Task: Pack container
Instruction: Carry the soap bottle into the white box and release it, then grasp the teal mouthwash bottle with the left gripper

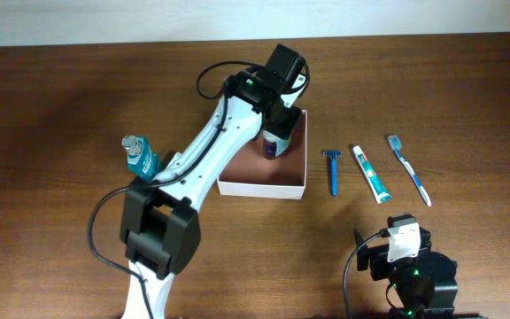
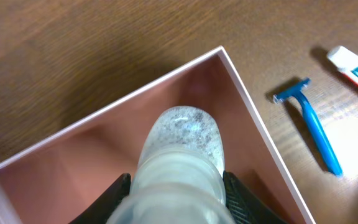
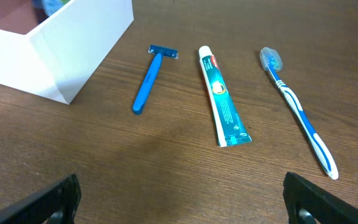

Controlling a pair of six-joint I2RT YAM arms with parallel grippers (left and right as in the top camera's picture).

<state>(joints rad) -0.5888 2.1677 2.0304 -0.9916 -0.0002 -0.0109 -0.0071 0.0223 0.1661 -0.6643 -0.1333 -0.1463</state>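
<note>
The square shallow white-walled box with a pinkish-brown inside (image 1: pixel 268 175) sits mid-frame on the dark wooden worktop (image 1: pixel 60 106). To its right, a blue plastic razor (image 1: pixel 332 170), a white-and-teal toothpaste tube (image 1: pixel 371 173) and a blue-white toothbrush (image 1: pixel 408 168) lie in a row. A teal bottle (image 1: pixel 137 156) stands at the left. The left arm reaches diagonally over the box, with the left pincer (image 1: pixel 277 124) clamping a frosted clear bottle (image 1: pixel 275 143) inside its upper right corner. The right pincer (image 3: pixel 179 199) gapes wide.
</note>
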